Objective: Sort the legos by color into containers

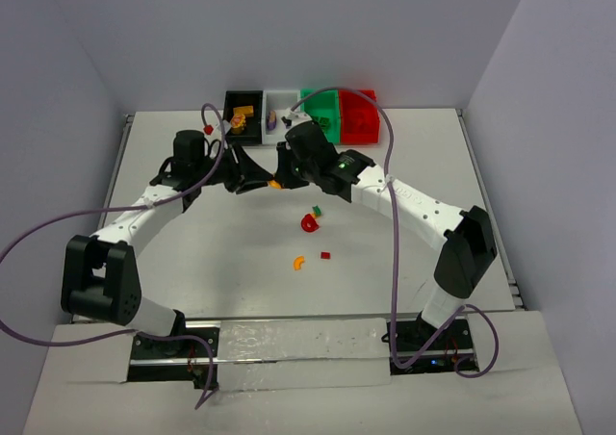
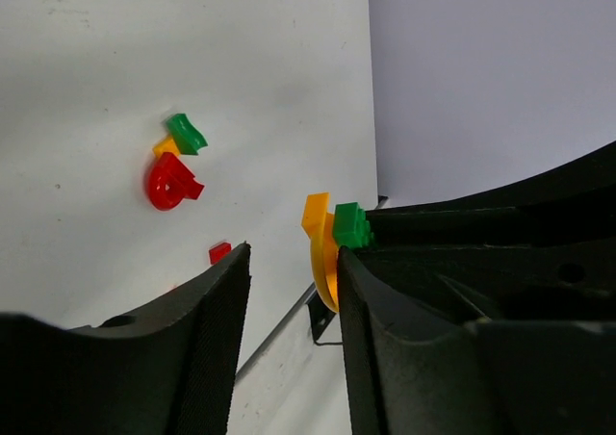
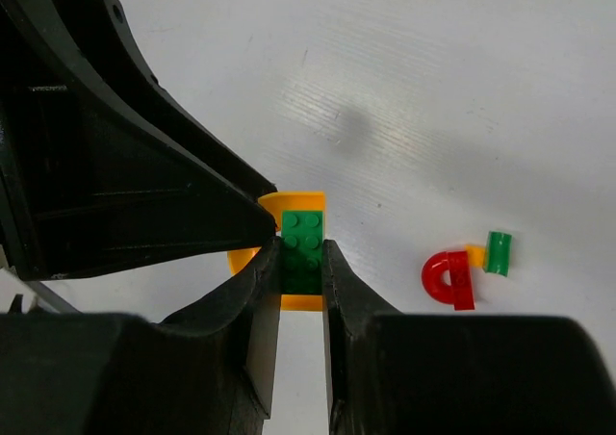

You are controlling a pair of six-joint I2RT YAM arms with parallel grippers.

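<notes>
My right gripper (image 3: 300, 258) is shut on a green brick (image 3: 302, 235) stacked on an orange-yellow curved piece (image 3: 300, 205), held above the table. My left gripper (image 2: 292, 262) is open, and the orange piece (image 2: 322, 257) lies against the inner face of one fingertip, with the green brick (image 2: 350, 225) beside it. In the top view both grippers, left (image 1: 262, 181) and right (image 1: 282, 170), meet at this stack (image 1: 275, 183) in front of the bins. The black bin (image 1: 231, 96), white bin (image 1: 284, 94), green bin (image 1: 327, 98) and red bin (image 1: 361, 117) stand in a row at the far edge.
A red curved piece with orange and green bits (image 1: 310, 220) lies mid-table; it also shows in the left wrist view (image 2: 171, 180) and the right wrist view (image 3: 450, 278). An orange curved piece (image 1: 298, 261) and a small red brick (image 1: 325, 255) lie nearer. A red part of the left arm's cable shows left of the black bin.
</notes>
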